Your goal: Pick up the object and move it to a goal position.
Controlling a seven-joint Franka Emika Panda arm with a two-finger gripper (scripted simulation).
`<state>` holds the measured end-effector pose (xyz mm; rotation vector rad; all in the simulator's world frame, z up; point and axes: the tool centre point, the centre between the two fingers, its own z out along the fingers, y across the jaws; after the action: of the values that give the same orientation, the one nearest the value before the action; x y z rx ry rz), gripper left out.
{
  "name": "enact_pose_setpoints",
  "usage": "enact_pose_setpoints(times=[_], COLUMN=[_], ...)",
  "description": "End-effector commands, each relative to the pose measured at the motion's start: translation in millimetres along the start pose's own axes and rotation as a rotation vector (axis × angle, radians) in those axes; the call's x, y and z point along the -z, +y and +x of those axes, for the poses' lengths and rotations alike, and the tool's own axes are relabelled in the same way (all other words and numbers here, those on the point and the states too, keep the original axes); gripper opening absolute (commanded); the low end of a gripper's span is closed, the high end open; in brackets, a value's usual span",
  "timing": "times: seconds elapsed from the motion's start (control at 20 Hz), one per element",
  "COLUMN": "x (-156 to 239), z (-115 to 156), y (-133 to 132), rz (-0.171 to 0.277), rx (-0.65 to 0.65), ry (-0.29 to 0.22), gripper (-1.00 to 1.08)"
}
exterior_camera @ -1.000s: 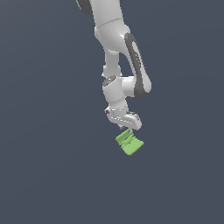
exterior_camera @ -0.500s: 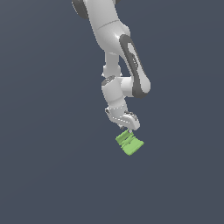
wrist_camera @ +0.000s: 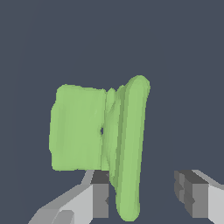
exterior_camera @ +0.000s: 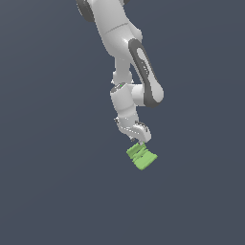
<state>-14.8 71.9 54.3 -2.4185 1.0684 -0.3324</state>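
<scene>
Light-green object (wrist_camera: 94, 131), claw (wrist_camera: 144, 199) spread just above it

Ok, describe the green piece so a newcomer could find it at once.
Follow the white robot arm down to its gripper. Just below sits the small light-green blocky piece, ridged and grooved on top. It is the only coloured thing against the plain dark grey background.

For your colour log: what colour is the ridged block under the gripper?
Light green block, clearest in the wrist view.
</scene>
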Motion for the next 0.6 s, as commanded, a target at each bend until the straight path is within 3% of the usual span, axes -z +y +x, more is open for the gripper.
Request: enact_pose_setpoints(times=[0.0,0.55], x=[0.4,3.8], z=[-0.4,-2.3], y=[-0.6,-4.8], rz=[0.010,0.064], rx=[-0.017,-0.104], ry=[0.005,0.027], gripper=[0.28,0.28])
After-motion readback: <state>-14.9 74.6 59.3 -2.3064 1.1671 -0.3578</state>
